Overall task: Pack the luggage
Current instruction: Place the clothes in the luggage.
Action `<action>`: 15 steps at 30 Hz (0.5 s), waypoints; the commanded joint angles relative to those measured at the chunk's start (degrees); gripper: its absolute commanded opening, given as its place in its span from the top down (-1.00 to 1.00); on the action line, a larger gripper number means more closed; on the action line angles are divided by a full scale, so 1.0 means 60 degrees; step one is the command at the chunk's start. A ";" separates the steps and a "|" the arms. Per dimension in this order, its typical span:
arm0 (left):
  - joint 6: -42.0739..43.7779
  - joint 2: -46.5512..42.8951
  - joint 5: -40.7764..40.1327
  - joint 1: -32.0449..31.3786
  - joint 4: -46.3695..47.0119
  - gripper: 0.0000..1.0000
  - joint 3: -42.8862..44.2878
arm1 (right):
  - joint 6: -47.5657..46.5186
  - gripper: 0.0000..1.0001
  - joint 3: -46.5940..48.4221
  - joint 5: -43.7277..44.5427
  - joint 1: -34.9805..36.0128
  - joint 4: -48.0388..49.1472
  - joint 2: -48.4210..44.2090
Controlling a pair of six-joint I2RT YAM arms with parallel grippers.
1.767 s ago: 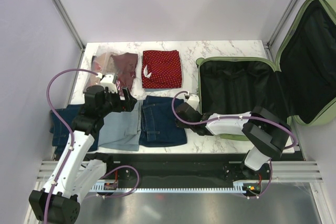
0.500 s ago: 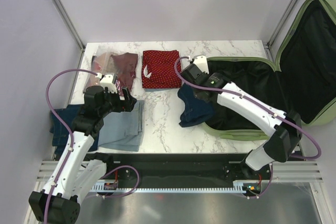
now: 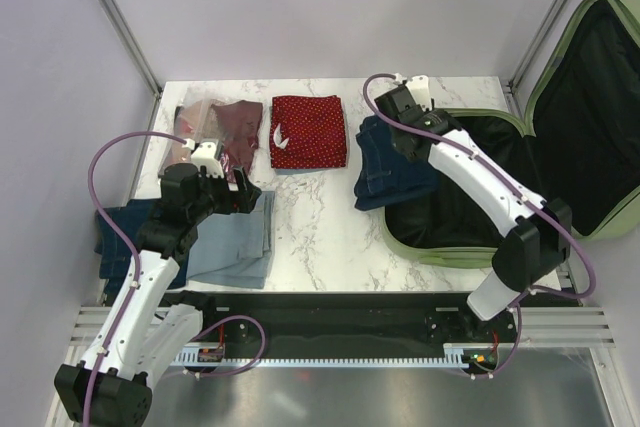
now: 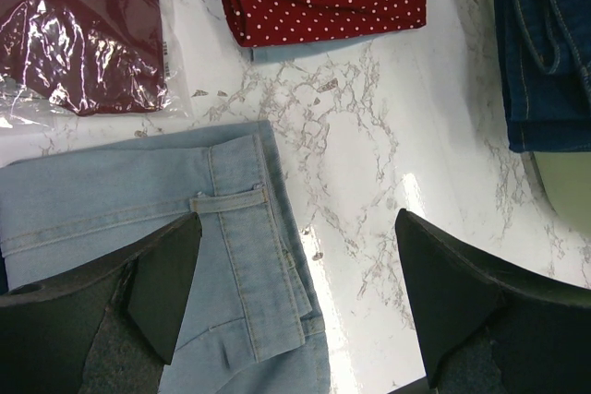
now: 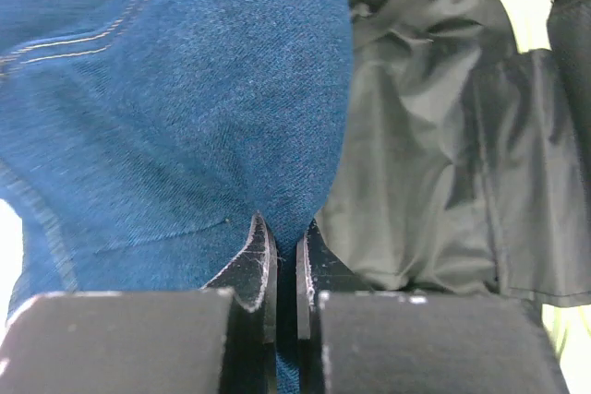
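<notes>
Pinches dark blue jeans (image 5: 185, 89) in right pincer (image 5: 284, 228) across rim of open luggage (image 3: 452, 255); holds left pincer (image 4: 295, 228) spread wide above light blue jeans (image 4: 111, 209) on worktop (image 4: 369, 163).

Left arm (image 3: 140, 287) and right arm (image 3: 480, 172): white links, black joints, purple cables (image 3: 100, 162); black tool fingers (image 4: 157, 283).

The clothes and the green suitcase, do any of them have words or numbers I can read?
No text can be read in any view.
White bow on the red dotted cloth: no print can be made out.
Clear bag around the dark red garment: no print can be made out.
Luggage: no label or emblem in view.
</notes>
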 commanded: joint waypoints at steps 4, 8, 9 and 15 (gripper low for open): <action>-0.0034 -0.0010 0.0077 -0.0081 0.0010 -0.86 0.0338 | -0.0885 0.97 -0.0003 0.1021 -0.1231 0.0944 0.0372; -0.0049 -0.0010 0.0092 -0.0081 0.0024 -0.86 0.0338 | -0.1163 0.97 -0.0267 0.0758 -0.1774 0.1340 0.0372; -0.0035 -0.0010 0.0092 -0.0081 0.0010 -0.86 0.0338 | -0.1207 0.96 -0.0311 0.0583 -0.1891 0.1399 0.0416; -0.0020 -0.0025 0.0077 -0.0096 0.0010 -0.86 0.0324 | -0.1252 0.98 -0.1014 0.0216 -0.2741 0.1941 0.0854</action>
